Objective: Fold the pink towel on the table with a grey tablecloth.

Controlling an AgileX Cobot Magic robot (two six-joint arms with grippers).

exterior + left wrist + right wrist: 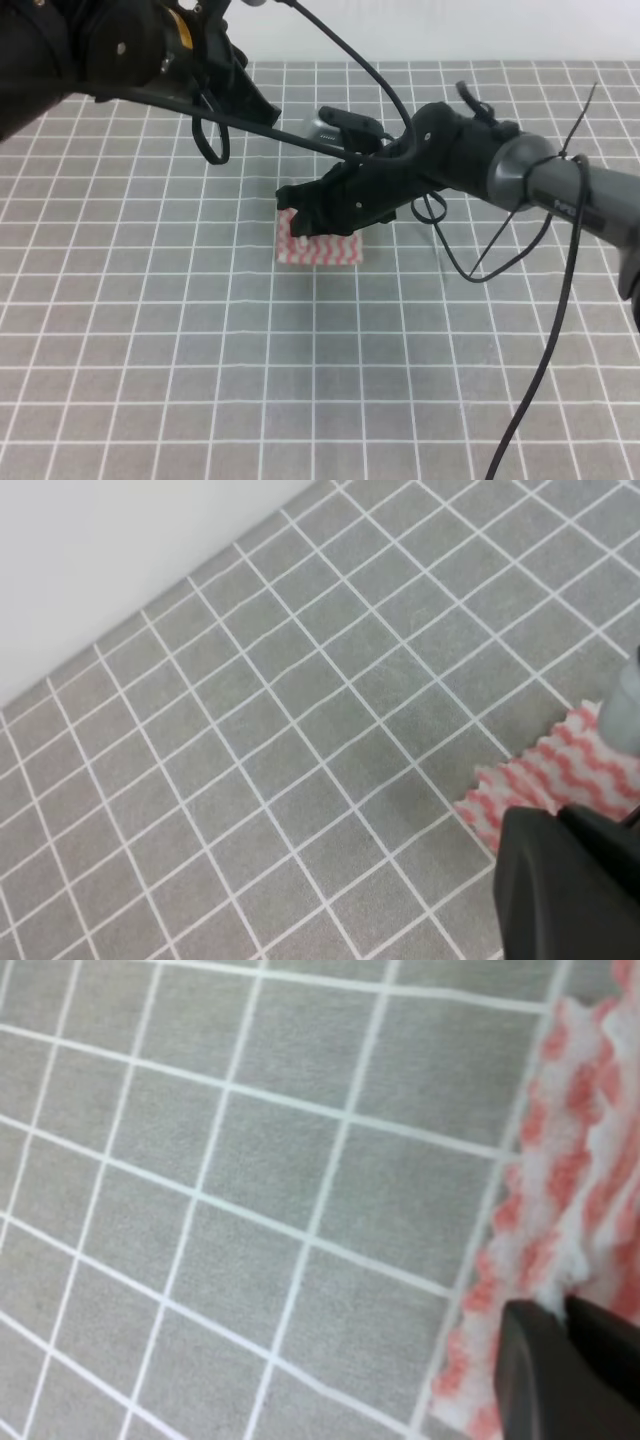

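While the near stretch of the table with a grey tablecloth (300, 400) shows only its white grid, the pink towel (318, 247) lies just above the centre of the exterior high view, folded into a small flat rectangle covering about four squares or more. Its near edge and lower half are in sight; its far edge, toward 12 o'clock, is hidden under the right gripper (300, 215), whose arm reaches in from 3 o'clock and crosses the middle. From the right wrist view, the dark fingertips (560, 1370) sit pressed close together on the zigzag cloth at about 5 o'clock, with layered pinked edges beside them; whether any cloth is actually caught between them I cannot tell. Farther back, the left gripper (222, 68) is held high at about 11 o'clock, well apart from the towel, and its own camera catches only a dark corner of it at 5 o'clock, so whether it is spread or pressed together cannot be told.
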